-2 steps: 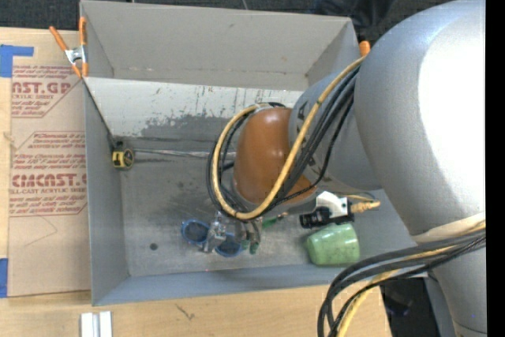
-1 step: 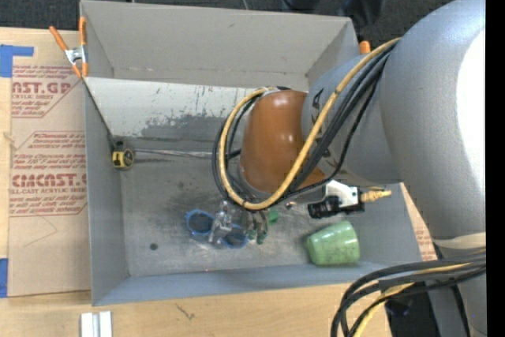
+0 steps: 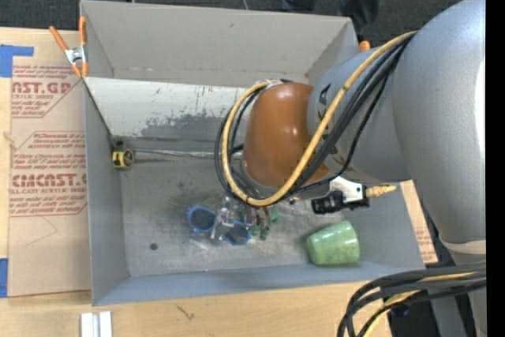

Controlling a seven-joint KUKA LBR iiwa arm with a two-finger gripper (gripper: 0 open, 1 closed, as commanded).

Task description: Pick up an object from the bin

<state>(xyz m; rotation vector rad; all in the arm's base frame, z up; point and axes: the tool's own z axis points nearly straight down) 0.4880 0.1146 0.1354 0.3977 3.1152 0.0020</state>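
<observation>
The gripper [image 3: 238, 223] is seen low over the floor of the bin [image 3: 213, 43], about the middle of its near side, under the orange cover [image 3: 276, 134] and the looped cables [image 3: 230, 150]. Whether it is open or closed cannot be told, as its tip is lost against the clutter below it. A blue thing [image 3: 202, 219], partly ring-shaped, lies just left of the tip and seems to run beneath it. Contact between them cannot be confirmed. A green cup [image 3: 333, 244] lies on its side to the right, close to the near wall and apart from the gripper. A small yellow-black thing [image 3: 121, 158] rests well apart, at the left wall.

Several failures can be expected from here. The blue thing looks thin and irregular, so only an edge might be caught, and it could then slip out or swing loose once lifted. If the tip is set to one side of it, the blue thing may be pushed along the floor rather than gripped, and nothing would be raised. A descent too low would press the tip against the metal floor. The cables hang close above the work and could be snagged if the wrist is turned. The green cup is judged to be at little risk of being knocked.
</observation>
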